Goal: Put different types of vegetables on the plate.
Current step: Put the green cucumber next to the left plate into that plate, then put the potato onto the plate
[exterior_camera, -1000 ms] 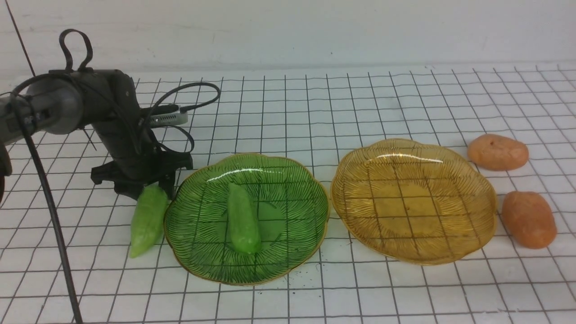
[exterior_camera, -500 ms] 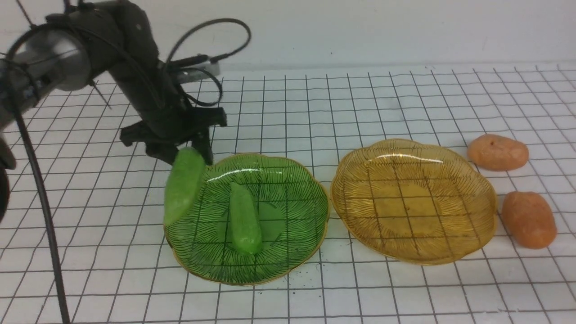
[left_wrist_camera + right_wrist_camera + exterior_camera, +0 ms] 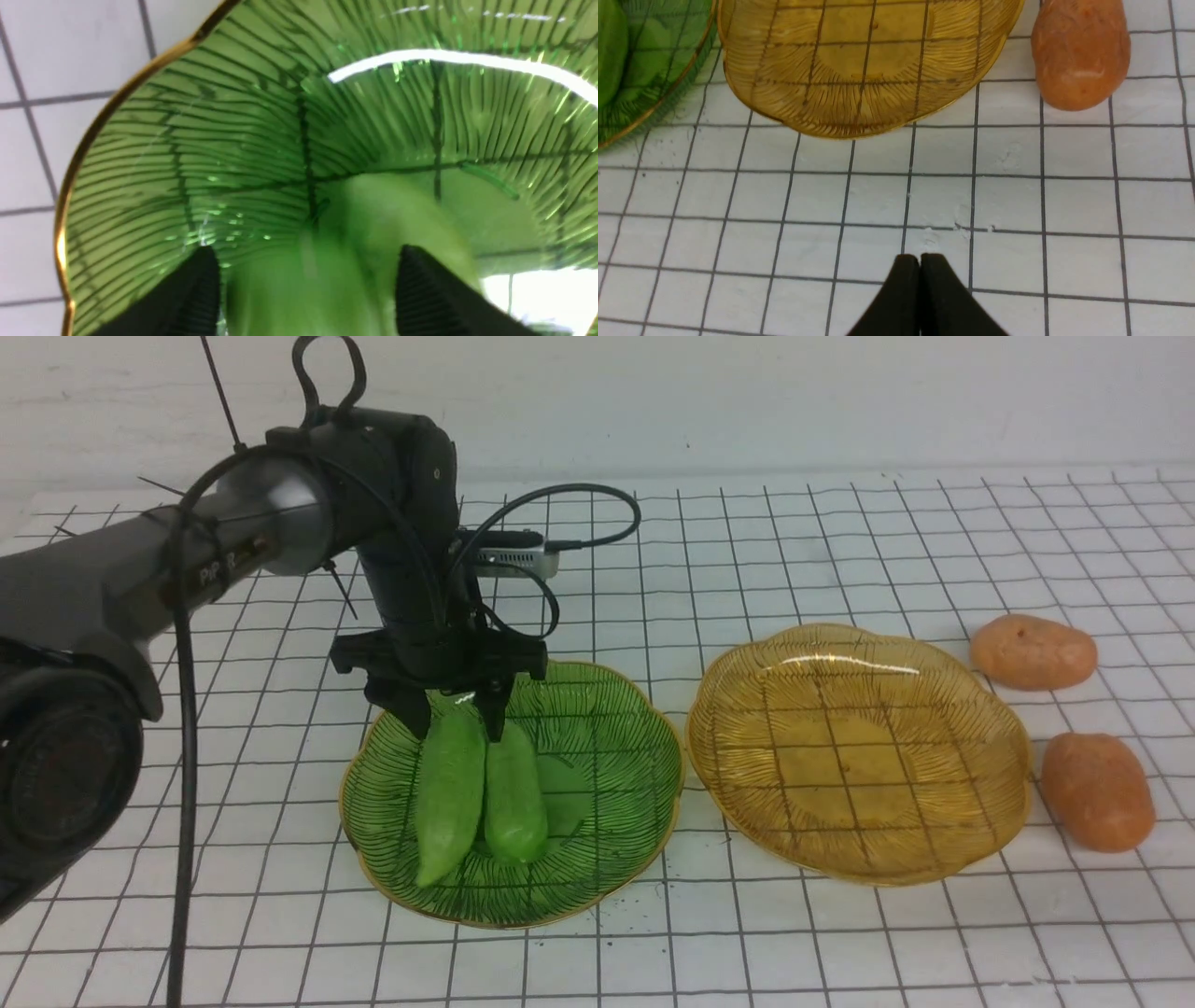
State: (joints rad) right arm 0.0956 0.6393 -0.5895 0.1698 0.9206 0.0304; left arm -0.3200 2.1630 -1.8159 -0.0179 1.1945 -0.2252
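Note:
My left gripper [image 3: 456, 721] is opening around a light-green pod [image 3: 448, 803] and lets it go in the green glass plate [image 3: 607, 877]. A second pod [image 3: 515, 803] lies in the same plate, right beside the first one. In the left wrist view the pod [image 3: 364, 219] fills the gap between the fingers [image 3: 201, 284] in the plate [image 3: 187, 140]. Two orange-brown potatoes [image 3: 1032, 651] [image 3: 1097, 791] lie on the table at the far right. My right gripper [image 3: 920, 259] is shut and empty over bare table.
An amber glass plate [image 3: 934, 663] with nothing in it stands between the green plate and the potatoes. In the right wrist view it [image 3: 859, 70] lies ahead of the gripper, with one potato [image 3: 1080, 51] beside it. The table has a white gridded cover.
My left gripper has carried the pod from the plate's left edge rightward and down, so it now lies inside the plate beside the other pod. The potatoes and plates have not moved.

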